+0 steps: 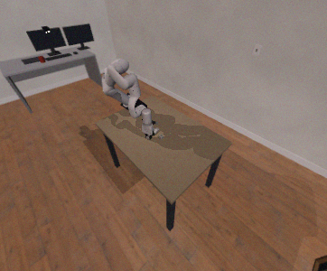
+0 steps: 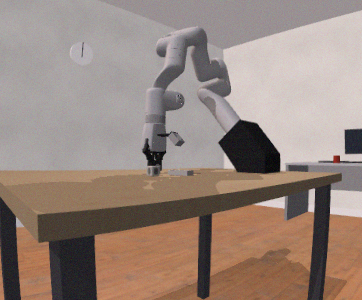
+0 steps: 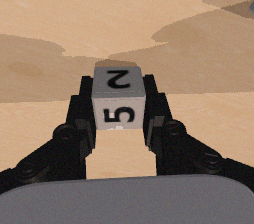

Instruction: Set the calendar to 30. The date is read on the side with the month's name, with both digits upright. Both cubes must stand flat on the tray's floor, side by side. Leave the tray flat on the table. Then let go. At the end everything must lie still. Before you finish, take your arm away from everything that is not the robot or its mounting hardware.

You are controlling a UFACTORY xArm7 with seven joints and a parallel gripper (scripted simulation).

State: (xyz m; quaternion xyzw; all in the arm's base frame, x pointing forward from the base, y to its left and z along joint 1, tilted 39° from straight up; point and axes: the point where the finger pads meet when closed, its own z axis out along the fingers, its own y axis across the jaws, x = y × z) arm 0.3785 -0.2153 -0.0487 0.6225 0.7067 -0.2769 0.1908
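Observation:
My gripper [image 3: 118, 91] is shut on a grey number cube [image 3: 119, 104]. In the wrist view the cube shows a 5 on the face toward the camera and a 2 on the face beyond it, the 5 turned sideways and the 2 upside down. In the exterior view the gripper [image 2: 153, 164] holds the cube [image 2: 153, 170] at or just above the table top; I cannot tell if it touches. The low grey tray [image 2: 181, 172] lies flat on the table a short way to the right of the cube. It also shows as a small pale shape in the top view [image 1: 160, 135]. A second cube is not visible.
The arm's black base [image 2: 248, 147] stands on the table's far right side. A desk with two monitors [image 1: 60, 38] stands against the back wall, away from the table.

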